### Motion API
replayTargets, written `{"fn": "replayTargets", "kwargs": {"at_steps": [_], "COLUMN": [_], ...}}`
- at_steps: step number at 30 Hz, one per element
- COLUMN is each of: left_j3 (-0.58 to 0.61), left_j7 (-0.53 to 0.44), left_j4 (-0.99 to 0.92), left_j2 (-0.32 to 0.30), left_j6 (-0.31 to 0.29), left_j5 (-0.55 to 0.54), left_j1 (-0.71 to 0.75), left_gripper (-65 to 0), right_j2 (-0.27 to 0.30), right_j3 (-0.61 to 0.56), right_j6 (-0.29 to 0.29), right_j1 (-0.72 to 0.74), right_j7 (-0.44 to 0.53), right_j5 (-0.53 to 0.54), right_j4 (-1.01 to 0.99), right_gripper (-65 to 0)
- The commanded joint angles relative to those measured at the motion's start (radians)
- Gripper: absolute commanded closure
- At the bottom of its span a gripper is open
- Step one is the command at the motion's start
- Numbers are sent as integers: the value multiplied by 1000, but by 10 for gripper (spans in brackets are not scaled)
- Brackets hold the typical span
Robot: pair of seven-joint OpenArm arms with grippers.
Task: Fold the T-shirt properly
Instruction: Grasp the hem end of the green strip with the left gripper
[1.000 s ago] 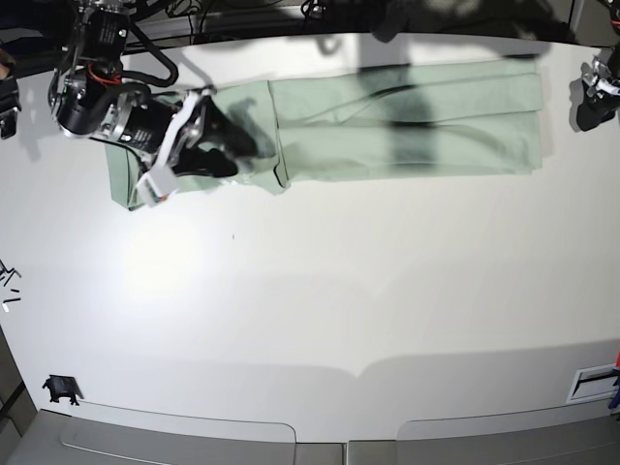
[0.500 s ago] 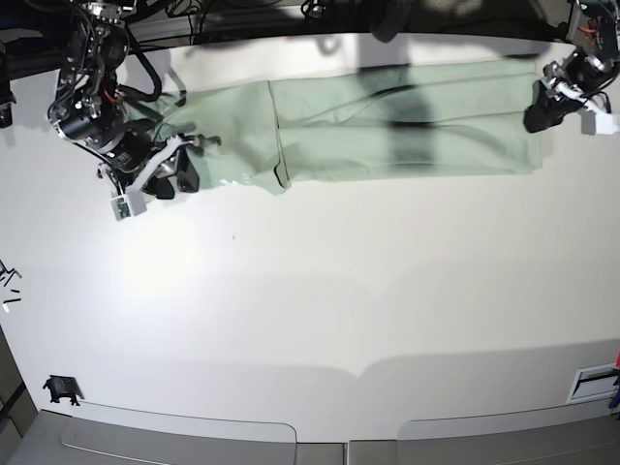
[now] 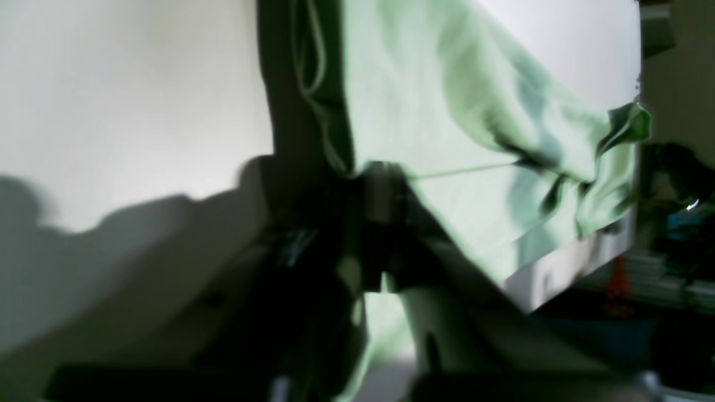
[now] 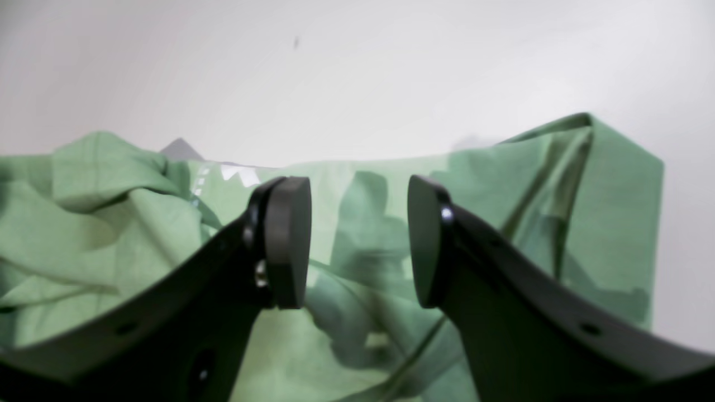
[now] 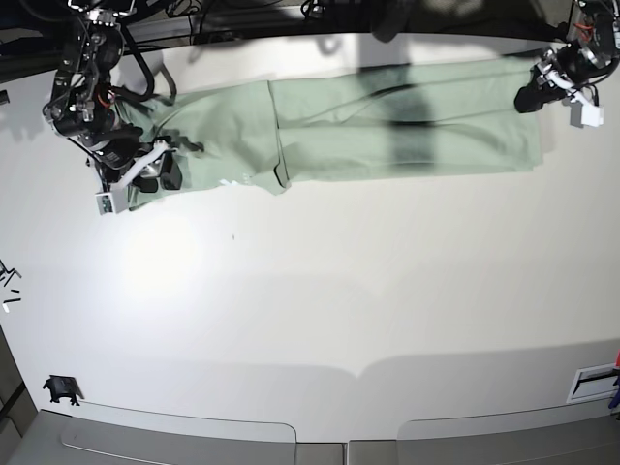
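Sage-green cotton, soft and creased: the T-shirt (image 4: pixel 609 212) lies rumpled directly beneath and beyond the right claw (image 4: pixel 357 240), whose pads stand spread, holding nothing. The matte white surface (image 5: pixel 320 310) carries it. Left claw (image 5: pixel 536 97) sits at the far hem; its state cannot be told. Probable step: working the hem end with the left claw; next, pinching cloth edges cleanly.

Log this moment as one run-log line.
stage: fold not finished | T-shirt: long strip on table | right gripper: open over collar end | left gripper: at hem end, grip unclear
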Motion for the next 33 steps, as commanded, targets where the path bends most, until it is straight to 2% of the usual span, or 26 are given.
{"fn": "replayTargets", "kwargs": {"at_steps": [1, 5, 9, 12, 14, 17, 20, 25, 29, 33], "left_j3": [-2, -5, -5, -5, -5, 6, 69, 251, 394, 515], "left_j7": [1, 45, 82, 87, 89, 87, 79, -31, -56, -114], "left_j4": [6, 88, 284, 457, 544, 613, 621, 621, 621, 620], "left_j2": [-14, -14, 11, 80, 147, 240, 290, 327, 338, 338], "left_j6": [1, -9, -9, -9, -9, -9, -9, -9, -9, 32], "left_j5": [-27, -108, -148, -149, -148, -148, -142, 11, 124, 277], "left_j1": [3, 6, 42, 72, 78, 73, 69, 59, 4, -53], "left_gripper": [0, 0, 0, 0, 0, 0, 0, 0, 0, 0], "right_j2": [13, 14, 14, 14, 14, 14, 14, 14, 14, 14], "right_j3": [19, 67, 116, 145, 161, 188, 225, 280, 290, 290], "right_j6": [-4, -19, -18, -18, -18, -18, -18, -18, -18, -18], "right_j1": [11, 11, 11, 11, 11, 11, 11, 11, 11, 11], "right_j7": [22, 22, 16, 5, -13, -32, -32, -26, -26, -26], "right_j5": [18, 18, 21, 20, 13, -28, -66, -65, -65, -64], "right_j4": [14, 14, 14, 14, 14, 13, 13, 13, 13, 13], "right_gripper": [-265, -265, -265, -265, -265, -265, -265, -265, -265, -265]}}
